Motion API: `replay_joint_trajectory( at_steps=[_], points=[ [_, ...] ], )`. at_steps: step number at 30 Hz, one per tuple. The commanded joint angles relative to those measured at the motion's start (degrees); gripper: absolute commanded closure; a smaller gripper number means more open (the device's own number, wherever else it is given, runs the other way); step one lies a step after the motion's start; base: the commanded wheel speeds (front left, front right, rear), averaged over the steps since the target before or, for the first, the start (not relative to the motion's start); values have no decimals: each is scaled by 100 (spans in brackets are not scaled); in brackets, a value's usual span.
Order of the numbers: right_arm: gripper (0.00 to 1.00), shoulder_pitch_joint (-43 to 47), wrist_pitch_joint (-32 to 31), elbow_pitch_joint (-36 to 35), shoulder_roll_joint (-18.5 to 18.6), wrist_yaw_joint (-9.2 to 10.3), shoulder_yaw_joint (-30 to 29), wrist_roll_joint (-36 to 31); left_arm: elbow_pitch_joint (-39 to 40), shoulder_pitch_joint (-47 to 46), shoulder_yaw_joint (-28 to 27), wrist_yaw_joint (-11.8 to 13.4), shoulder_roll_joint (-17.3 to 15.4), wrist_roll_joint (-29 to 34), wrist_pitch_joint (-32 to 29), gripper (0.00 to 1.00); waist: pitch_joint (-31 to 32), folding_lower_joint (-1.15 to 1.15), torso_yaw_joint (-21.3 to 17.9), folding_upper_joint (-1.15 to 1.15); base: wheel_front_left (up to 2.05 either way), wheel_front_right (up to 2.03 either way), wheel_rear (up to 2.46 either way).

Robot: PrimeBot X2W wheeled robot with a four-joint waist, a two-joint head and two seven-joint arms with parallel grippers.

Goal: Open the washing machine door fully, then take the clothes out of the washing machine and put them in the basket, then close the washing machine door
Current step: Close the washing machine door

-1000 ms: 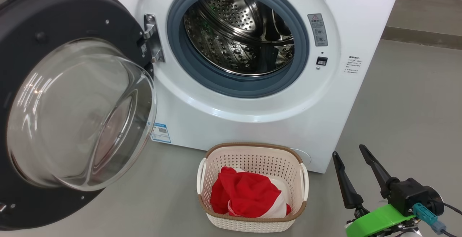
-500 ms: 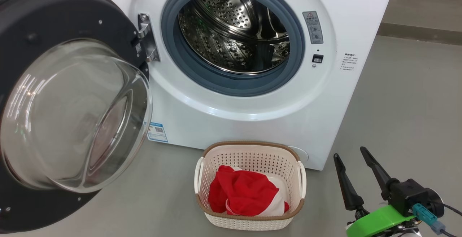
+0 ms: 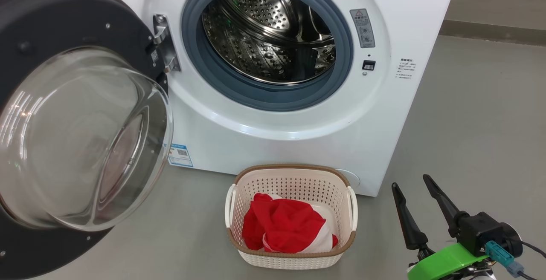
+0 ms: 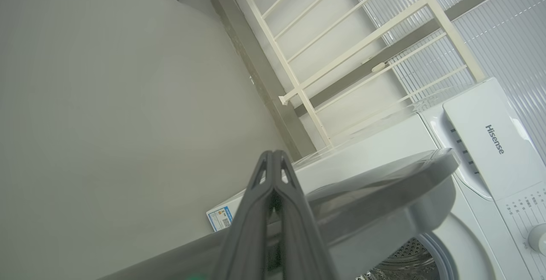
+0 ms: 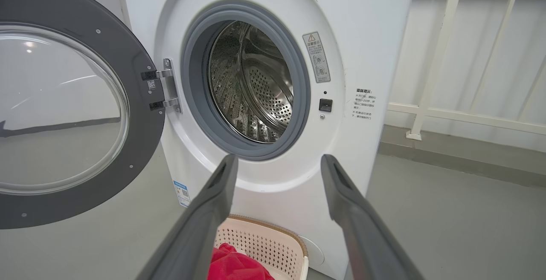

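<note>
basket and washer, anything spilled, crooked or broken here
Nothing stands out. The basket sits upright on the floor in front of the washing machine with the clothes wholly inside it, none over the rim. The washing machine door stands wide open, glass intact, and the drum looks empty.

Bright, even light, glare (washing machine door (image 3: 81,139))
</note>
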State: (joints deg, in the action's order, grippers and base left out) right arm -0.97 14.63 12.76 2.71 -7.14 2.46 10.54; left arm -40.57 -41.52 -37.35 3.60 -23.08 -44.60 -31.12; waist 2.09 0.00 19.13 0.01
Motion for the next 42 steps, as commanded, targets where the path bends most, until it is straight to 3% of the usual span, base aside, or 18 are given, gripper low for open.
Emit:
replay_joint_trajectory(
  at_steps=[1,19,24,36,42],
  points=[
    [0,-127,37,-147,26,-35,129,-11,126,-66,-95,-116,-313,-164,-203,100,-13,0,-19,-1,0,0,0],
    [0,-128,37,-182,22,-35,85,51,949,537,-437,-395,211,-973,-1016,100,-46,0,-31,-1,0,0,0],
    [0,-117,37,-197,21,-35,54,57,1482,849,-567,-389,537,-1208,-1172,100,-57,0,-15,-1,0,0,0],
    [0,-105,37,-203,19,-35,33,154,3021,1460,-875,-69,1541,-2016,-1736,100,-52,0,13,-1,0,0,0],
    [0,-112,37,-205,18,-35,41,168,3598,1662,-888,140,1840,-2376,-2002,100,-72,0,1,-1,0,0,0]
  ],
)
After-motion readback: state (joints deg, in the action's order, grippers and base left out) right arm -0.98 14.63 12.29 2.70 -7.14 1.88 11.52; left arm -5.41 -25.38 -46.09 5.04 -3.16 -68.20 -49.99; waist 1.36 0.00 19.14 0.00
